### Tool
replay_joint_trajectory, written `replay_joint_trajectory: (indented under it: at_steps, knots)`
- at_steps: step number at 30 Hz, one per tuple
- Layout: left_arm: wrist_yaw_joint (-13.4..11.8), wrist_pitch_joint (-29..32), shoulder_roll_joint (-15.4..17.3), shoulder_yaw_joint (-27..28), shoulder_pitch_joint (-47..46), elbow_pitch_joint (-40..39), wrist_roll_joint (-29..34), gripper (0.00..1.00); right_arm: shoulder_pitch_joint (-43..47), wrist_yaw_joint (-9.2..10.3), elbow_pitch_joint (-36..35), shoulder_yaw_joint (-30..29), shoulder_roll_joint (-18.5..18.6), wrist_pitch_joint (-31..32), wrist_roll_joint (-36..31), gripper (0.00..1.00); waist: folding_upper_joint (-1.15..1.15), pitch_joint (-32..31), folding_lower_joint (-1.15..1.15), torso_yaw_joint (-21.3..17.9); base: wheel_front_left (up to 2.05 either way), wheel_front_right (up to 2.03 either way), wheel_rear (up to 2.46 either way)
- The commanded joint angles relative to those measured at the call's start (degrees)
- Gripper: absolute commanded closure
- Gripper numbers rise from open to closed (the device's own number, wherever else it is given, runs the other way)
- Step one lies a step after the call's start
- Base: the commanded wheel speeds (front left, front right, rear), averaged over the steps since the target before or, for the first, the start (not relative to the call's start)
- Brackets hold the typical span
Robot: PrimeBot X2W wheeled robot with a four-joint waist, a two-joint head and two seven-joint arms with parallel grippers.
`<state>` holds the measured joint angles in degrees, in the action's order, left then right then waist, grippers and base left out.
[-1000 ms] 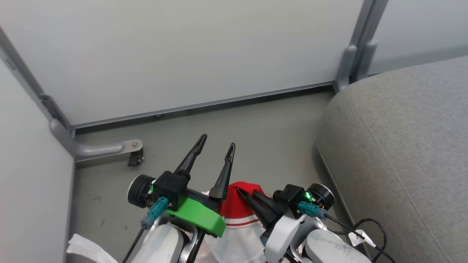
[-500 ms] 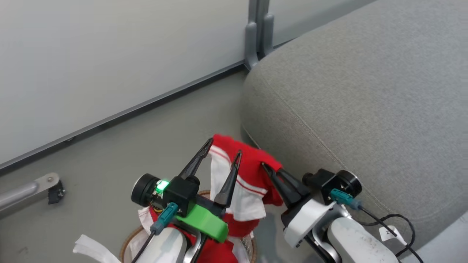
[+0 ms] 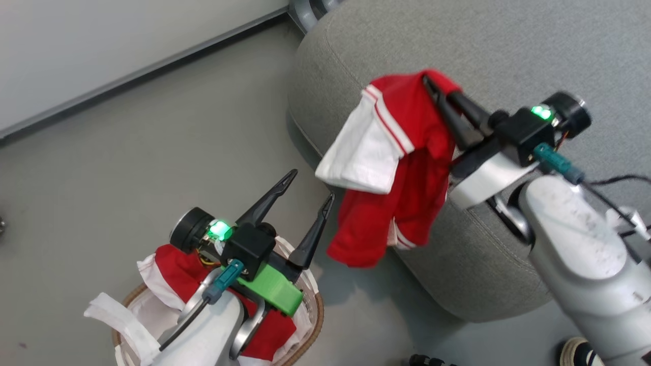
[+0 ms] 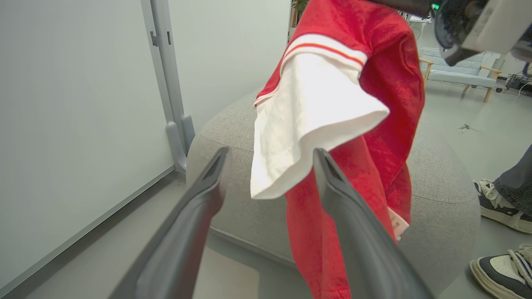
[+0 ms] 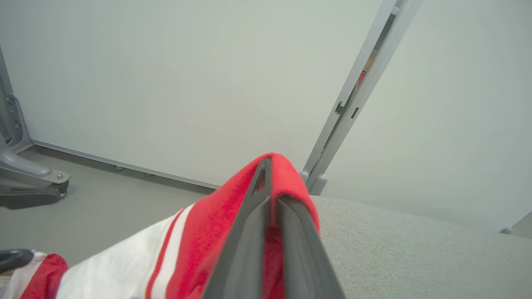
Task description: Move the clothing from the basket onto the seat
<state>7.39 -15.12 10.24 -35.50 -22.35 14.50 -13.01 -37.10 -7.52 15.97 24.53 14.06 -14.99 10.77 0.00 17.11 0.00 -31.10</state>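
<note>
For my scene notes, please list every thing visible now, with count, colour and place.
seat: one, light grey, upper right
basket: one, brown-rimmed, on floor, lower left
liner: one, white, over basket's rim
hanging clothing: one, red and white, before seat's front edge
second garment: one, red, inside basket
shoes: two, dark and white, on floor beside seat
left gripper: one, dark, open, by basket
right gripper: one, dark, shut on hanging clothing

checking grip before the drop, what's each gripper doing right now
Left gripper: open, holding nothing.
Right gripper: shut on the red garment.
</note>
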Motion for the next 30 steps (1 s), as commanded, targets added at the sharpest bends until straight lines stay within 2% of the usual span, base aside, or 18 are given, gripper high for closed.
replay_joint_trajectory:
  at_steps: [1,8,10,16,23,30]
  knots:
    - [0.2,-0.1,1.3,0.2,-1.2,-0.3,-0.1,0.00,-2.9,0.06,0.4,-0.5,1.2,-0.3,-0.8,1.00,0.00,6.1,0.00,-1.3,0.00,0.00,0.00]
    - [0.2,-0.1,5.6,1.7,-1.7,-1.7,1.2,0.00,-16.6,0.07,4.9,-5.7,7.1,-0.3,-2.2,1.00,0.00,12.8,0.00,-1.2,0.00,0.00,0.00]
    - [0.2,-0.1,6.3,1.4,-2.4,-2.5,1.5,0.00,-19.9,0.07,7.3,-8.5,9.2,-0.3,-2.9,1.00,0.00,14.7,0.00,-0.1,0.00,0.00,0.00]
    - [0.2,-0.1,7.5,0.3,-4.6,-3.6,1.5,0.00,-25.8,0.06,15.4,-16.8,12.3,-0.3,-5.6,1.00,0.00,19.6,0.00,3.5,0.00,0.00,0.00]
    - [0.2,-0.1,8.2,0.5,-7.3,-4.1,1.4,0.00,-26.6,0.07,25.3,-29.3,10.7,-0.2,-8.8,1.00,0.00,24.8,0.00,7.2,0.00,0.00,0.00]
    - [0.2,-0.1,7.3,1.7,-8.1,-3.0,0.8,0.00,-21.4,0.07,30.9,-40.9,6.6,-0.2,-12.3,1.00,0.00,25.2,0.00,9.6,0.00,0.00,0.00]
